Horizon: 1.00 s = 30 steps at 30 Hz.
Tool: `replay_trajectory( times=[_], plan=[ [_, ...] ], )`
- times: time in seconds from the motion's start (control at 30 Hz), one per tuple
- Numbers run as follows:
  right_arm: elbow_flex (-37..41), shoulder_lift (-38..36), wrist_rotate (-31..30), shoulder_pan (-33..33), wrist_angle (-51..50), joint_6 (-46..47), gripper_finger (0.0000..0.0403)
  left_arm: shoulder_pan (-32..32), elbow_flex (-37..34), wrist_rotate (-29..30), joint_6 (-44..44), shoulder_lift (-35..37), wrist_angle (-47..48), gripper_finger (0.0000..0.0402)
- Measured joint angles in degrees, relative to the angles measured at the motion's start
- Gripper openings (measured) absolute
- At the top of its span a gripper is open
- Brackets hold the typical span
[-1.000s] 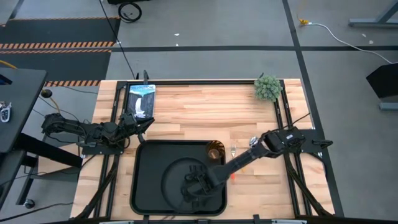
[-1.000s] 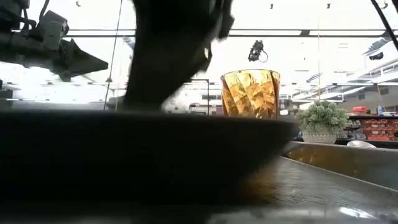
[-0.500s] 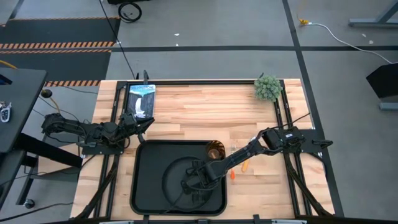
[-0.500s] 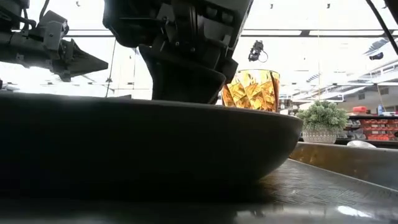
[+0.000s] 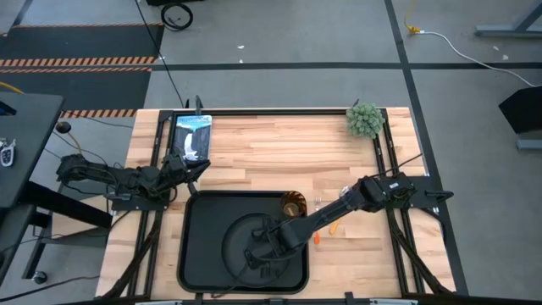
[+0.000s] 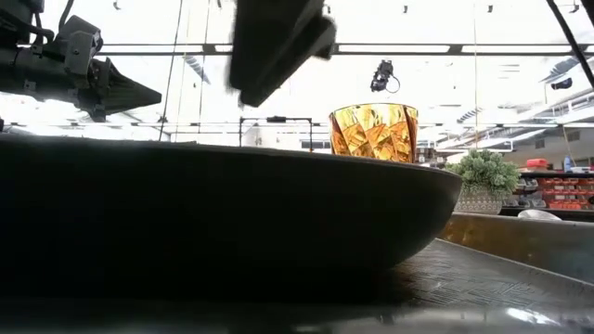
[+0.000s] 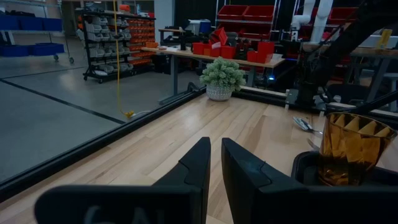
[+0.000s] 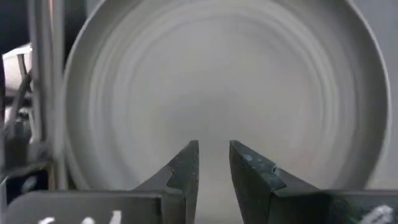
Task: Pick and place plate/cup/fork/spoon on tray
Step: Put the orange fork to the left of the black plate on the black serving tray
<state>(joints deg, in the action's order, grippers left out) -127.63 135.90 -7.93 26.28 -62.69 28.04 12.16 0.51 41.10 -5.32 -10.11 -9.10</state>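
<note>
The black plate [image 5: 240, 246] lies flat on the black tray [image 5: 199, 246] and fills the right wrist view [image 8: 217, 74]. My right gripper [image 8: 214, 149] hangs open above the plate's middle [image 5: 265, 247], pointing steeply down, with nothing between its fingers. The amber cup [image 5: 294, 206] stands upright in the tray's far right corner [image 6: 373, 139]. Two orange-handled pieces of cutlery [image 5: 334, 225] [image 5: 318, 239] lie on the wood right of the tray, partly under the arm; I cannot tell fork from spoon. My left gripper [image 7: 216, 149] waits level at the table's left [image 5: 199, 167], its fingers a narrow gap apart.
A small potted plant [image 5: 364, 119] stands at the far right corner. A tablet-like device [image 5: 192, 135] lies at the far left. Bare wood stretches between them, behind the tray. Dark frame rails run along both table sides.
My right gripper has risen straight up off the plate and now hangs clear above it, tipped a little. The gap between its fingers looks the same. The plate stays on the tray.
</note>
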Motion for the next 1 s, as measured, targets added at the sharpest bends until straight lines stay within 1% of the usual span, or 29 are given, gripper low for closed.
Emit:
replay_trajectory(
  times=[0.1, 0.23, 0.37, 0.43, 0.6, 0.7, 0.77, 0.87, 0.93, 1.0],
  plan=[
    [-2.2, 0.0, -1.7, 2.2, -6.1, 1.8, 0.0096, 0.0, 0.0, 0.0, 0.0, 0.0, 0.0, 0.0048],
    [-2.8, 0.0, -3.4, 5.9, -16.1, 5.4, 0.0094, 0.0, 0.0, 0.0, 0.0, 0.0, 0.0, 0.0048],
    [-1.6, -0.1, -8.9, 8.4, -24.9, 11.1, 0.0086, 0.0, 0.0, 0.0, 0.0, 0.0, 0.0, 0.0048],
    [-0.4, -0.5, -10.5, 9.0, -27.7, 14.3, 0.0080, 0.0, 0.0, 0.0, 0.0, 0.0, 0.0, 0.0048],
    [5.4, -5.4, -11.0, 10.4, -26.5, 18.8, 0.0058, 0.0, 0.0, 0.0, 0.0, 0.0, -0.2, 0.0048],
    [12.1, -10.1, -12.3, 11.2, -25.6, 22.6, 0.0041, 0.0, 0.0, 0.0, 0.0, 0.0, -0.2, 0.0048],
    [18.3, -14.6, -13.1, 11.5, -21.3, 24.8, 0.0028, 0.0, 0.0, 0.0, 0.0, 0.0, -0.4, 0.0048],
    [29.2, -21.9, -12.5, 11.5, -11.7, 27.9, 0.0010, 0.0, 0.0, 0.0, 0.0, 0.0, -0.3, 0.0048],
    [36.7, -26.1, -11.7, 10.9, -5.2, 30.4, 0.0005, 0.0, 0.0, 0.0, 0.0, 0.0, -0.3, 0.0048],
    [43.3, -30.2, -11.4, 10.2, -1.3, 33.5, 0.0007, 0.0, 0.0, 0.0, 0.0, 0.0, -0.3, 0.0048]
  ],
)
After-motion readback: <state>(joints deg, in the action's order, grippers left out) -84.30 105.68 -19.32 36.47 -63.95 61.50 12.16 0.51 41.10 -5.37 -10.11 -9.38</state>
